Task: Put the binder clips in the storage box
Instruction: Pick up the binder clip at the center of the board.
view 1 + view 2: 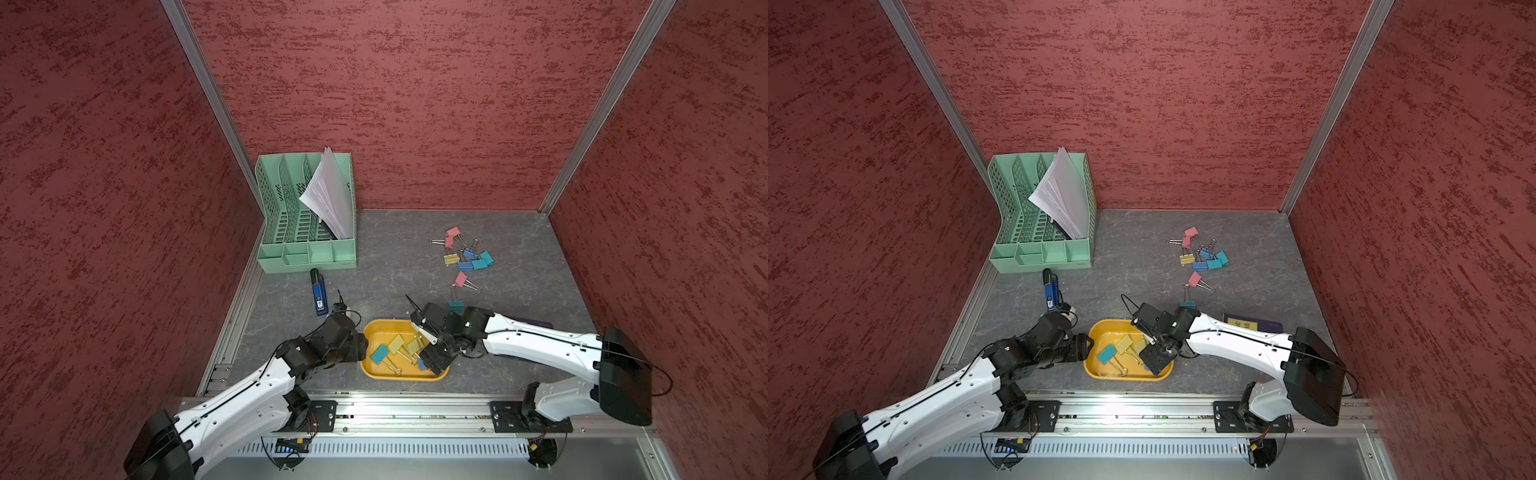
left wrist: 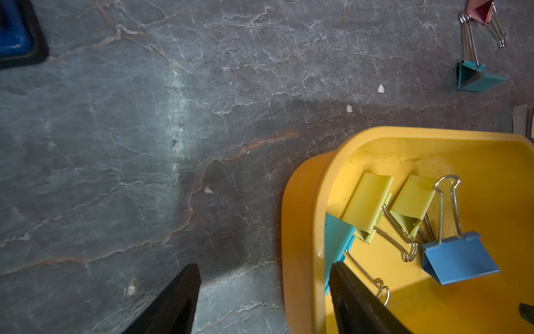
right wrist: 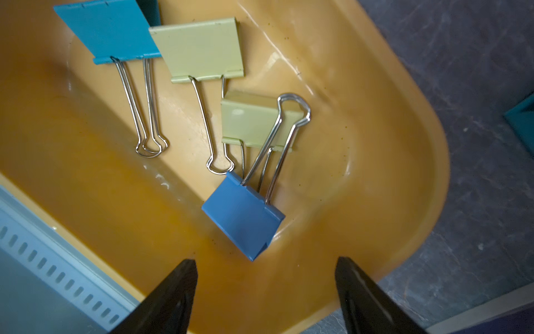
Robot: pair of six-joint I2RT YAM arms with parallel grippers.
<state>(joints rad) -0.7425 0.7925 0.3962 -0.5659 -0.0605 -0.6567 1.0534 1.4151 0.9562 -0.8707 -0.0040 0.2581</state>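
1. Now the right gripper (image 3: 267, 264) hangs over one end of the storage box (image 3: 404, 144). Its two fingers are spread wide and nothing is between them.
2. Just past its fingertips a blue clip (image 3: 242, 214) lies on the floor of the box. It does not touch the fingers. Its wire handle leans across a yellow clip (image 3: 251, 118).
3. Farther along the box lie a second yellow clip (image 3: 199, 49) and a teal clip (image 3: 109, 29), side by side. Their handles point back toward the right gripper.
4. The left gripper (image 2: 264, 267) is at the other end of the box, and its fingers are spread too. One finger is inside the box, close by the teal clip. The other finger is over the grey table (image 2: 144, 144). The wall of the box sits between them, and neither finger is seen pressing on it.
5. In both top views the box sits near the front of the table, between the two arms.
6. More binder clips (image 1: 465, 253) lie in a small heap farther back on the table, well apart from both grippers. A pink clip (image 1: 460, 279) lies alone, a bit nearer. A dark teal clip (image 1: 456, 306) lies just beside the right arm's wrist.
7. A blue stapler (image 1: 319, 293) lies near the left arm. A green file rack (image 1: 307, 253) with papers stands in the back corner.
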